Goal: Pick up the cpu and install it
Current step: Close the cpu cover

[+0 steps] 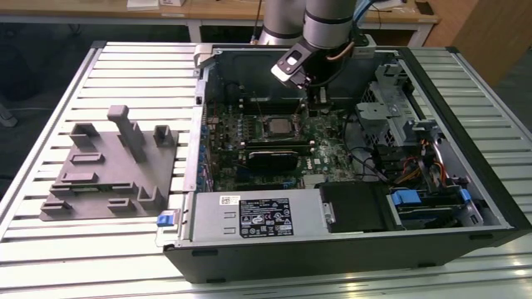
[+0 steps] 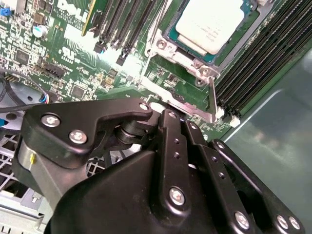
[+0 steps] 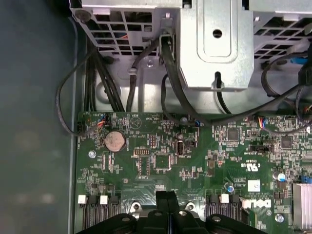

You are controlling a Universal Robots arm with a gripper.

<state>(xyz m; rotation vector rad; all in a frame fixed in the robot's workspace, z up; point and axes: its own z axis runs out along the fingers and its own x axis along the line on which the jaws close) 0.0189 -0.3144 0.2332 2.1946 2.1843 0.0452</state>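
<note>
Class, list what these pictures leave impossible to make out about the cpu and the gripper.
1. The cpu: second wrist view, partly cut off by the picture's edge.
2. What the gripper touches: second wrist view, hidden by its own body.
3. Whether the cpu is fully seated: exterior view, too small.

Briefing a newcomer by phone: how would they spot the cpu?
Look into the open computer case, at the green motherboard. Near its middle sits a square metal-framed socket holding the cpu: a flat square chip whose pale silvery top stands out from the long black memory slots flanking it.
</note>
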